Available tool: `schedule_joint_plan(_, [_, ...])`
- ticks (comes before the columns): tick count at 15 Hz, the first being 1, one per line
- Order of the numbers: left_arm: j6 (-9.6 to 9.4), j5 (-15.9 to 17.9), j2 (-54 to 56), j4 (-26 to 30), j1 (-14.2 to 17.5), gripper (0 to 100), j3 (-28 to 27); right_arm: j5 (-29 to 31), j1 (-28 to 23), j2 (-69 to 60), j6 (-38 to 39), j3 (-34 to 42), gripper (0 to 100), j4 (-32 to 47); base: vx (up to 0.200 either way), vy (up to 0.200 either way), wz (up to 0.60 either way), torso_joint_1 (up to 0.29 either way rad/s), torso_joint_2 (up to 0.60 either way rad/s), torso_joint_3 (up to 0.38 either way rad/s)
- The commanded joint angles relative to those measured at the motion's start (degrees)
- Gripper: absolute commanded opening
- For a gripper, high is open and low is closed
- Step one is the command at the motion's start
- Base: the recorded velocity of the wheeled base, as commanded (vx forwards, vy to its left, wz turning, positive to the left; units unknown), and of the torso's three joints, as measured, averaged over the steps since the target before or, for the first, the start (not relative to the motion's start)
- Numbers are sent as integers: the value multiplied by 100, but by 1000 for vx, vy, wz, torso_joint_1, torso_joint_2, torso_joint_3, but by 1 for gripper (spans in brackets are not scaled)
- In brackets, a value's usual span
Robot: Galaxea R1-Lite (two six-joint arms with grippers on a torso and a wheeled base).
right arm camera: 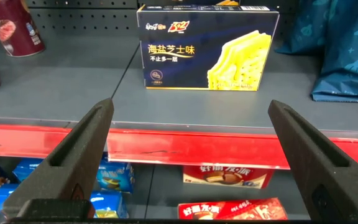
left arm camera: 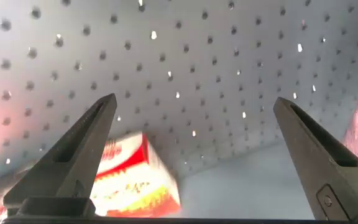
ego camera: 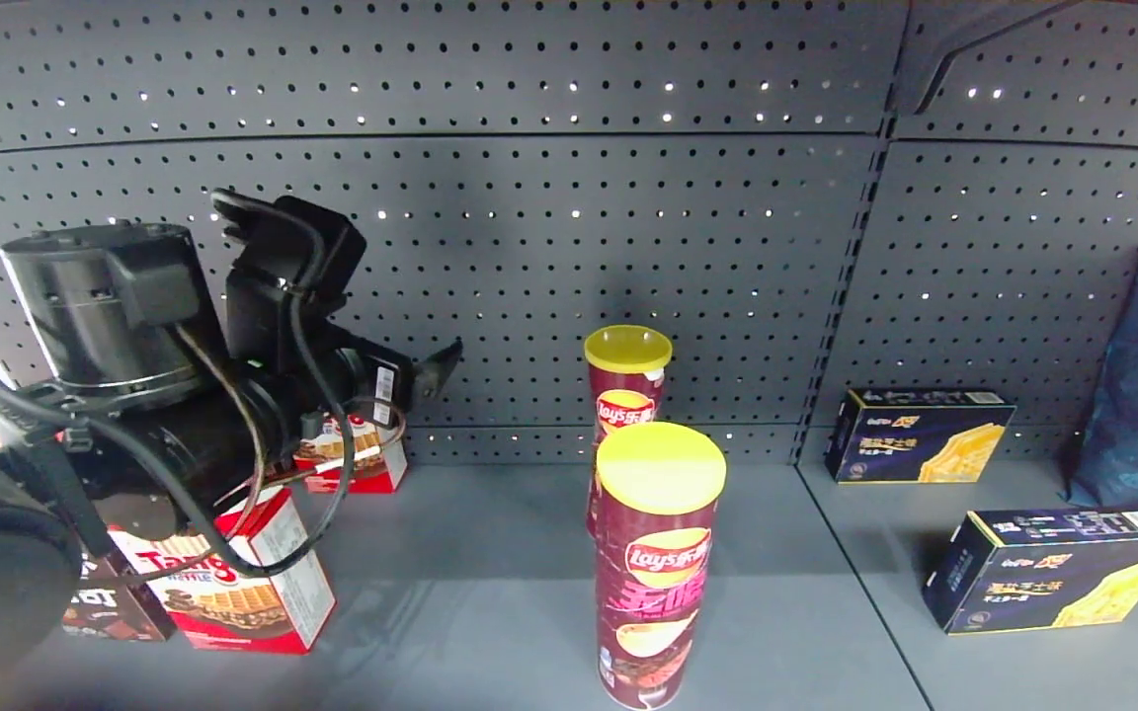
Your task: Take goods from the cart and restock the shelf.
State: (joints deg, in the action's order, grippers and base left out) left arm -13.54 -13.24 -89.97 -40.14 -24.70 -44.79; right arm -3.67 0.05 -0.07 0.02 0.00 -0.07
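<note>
Closest stands a maroon cylindrical crisp tube with a yellow plastic lid, upright on the grey metal shelf. A second such tube is just behind it, and both are to the right of the left gripper. That gripper hangs spread and empty near the perforated back panel, with a red-and-white cardboard wafer carton just below it. At the shelf's front edge, the right gripper, fingers wide apart and holding nothing, faces a dark blue rectangular biscuit box standing on the shelf beyond it.

Open shelf floor lies between red boxes and chip cans.
</note>
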Motion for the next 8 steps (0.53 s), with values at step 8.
schedule_joint_plan(8, [-263, 6, 902, -11, 229, 100, 823, -46, 13, 16, -29, 0, 100, -1, 0, 0, 0, 0, 0, 0])
